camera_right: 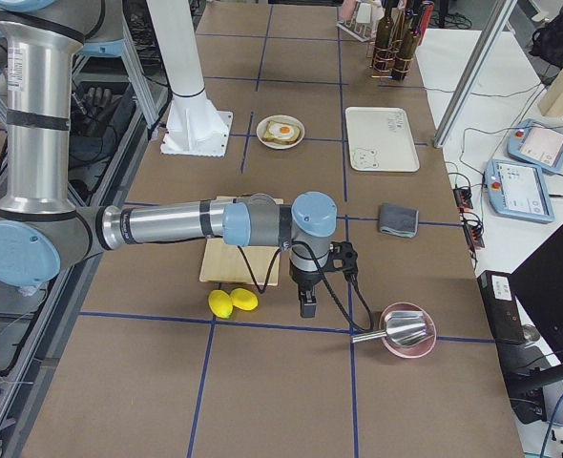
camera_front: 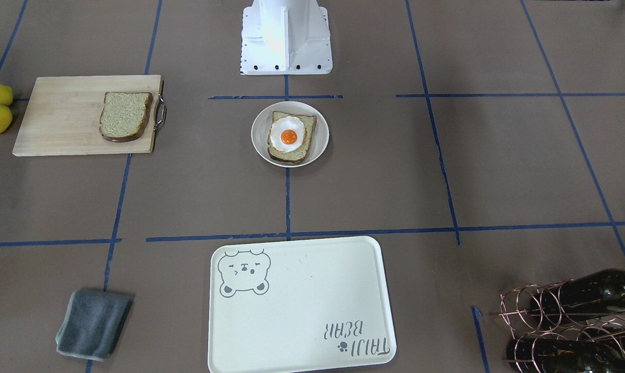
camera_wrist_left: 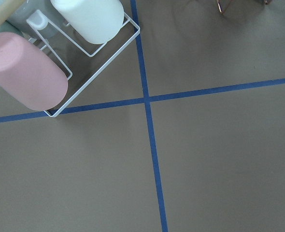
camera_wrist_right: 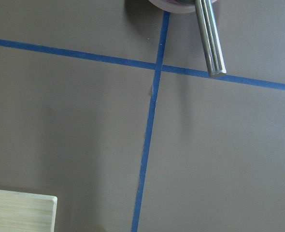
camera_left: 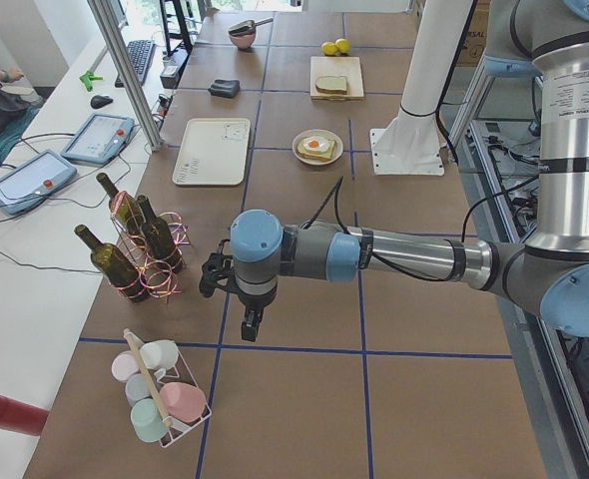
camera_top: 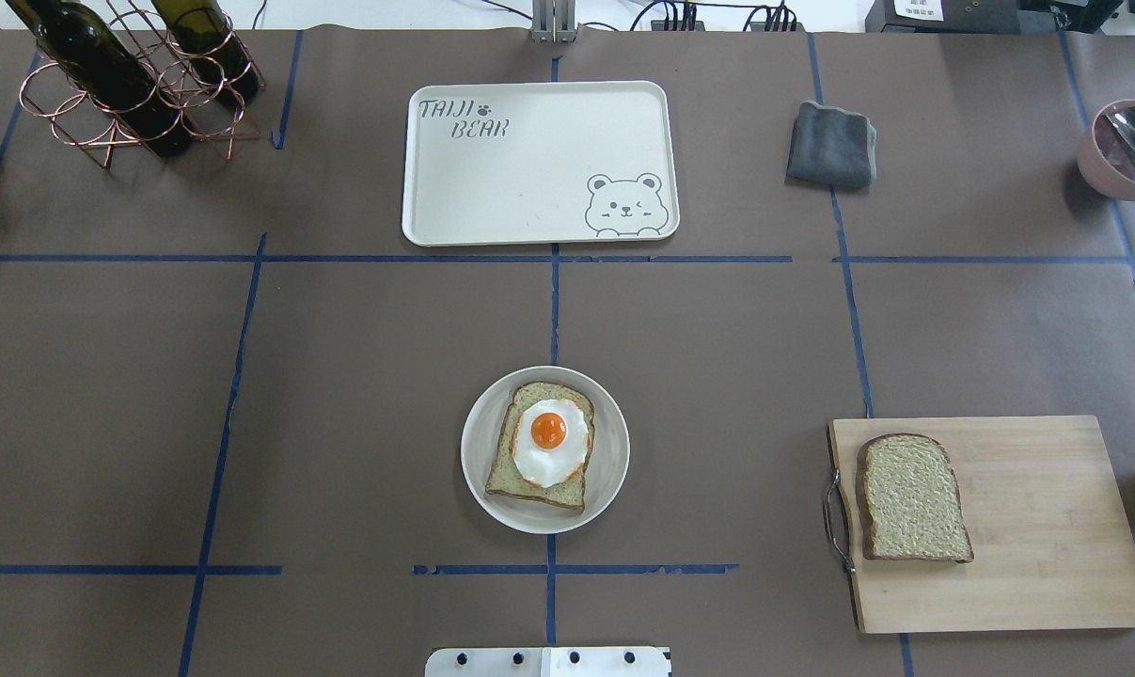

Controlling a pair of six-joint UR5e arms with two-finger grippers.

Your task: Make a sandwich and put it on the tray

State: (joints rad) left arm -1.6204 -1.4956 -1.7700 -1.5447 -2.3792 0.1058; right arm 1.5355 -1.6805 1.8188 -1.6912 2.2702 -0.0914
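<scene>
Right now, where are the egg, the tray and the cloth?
egg [camera_top: 548, 431], overhead view, on its orange yolk.
tray [camera_top: 539, 165], overhead view, on its bare middle.
cloth [camera_top: 831, 144], overhead view, on its folded top.

Matt cream tray [camera_top: 529, 169]; pale wooden board [camera_top: 1037, 527]; grey cloth [camera_top: 831, 144].

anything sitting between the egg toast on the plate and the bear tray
Nothing visible: only brown table with blue tape lines lies between the plate holding the egg-topped bread slice and the tray. The grey cloth sits off to the side.
</scene>
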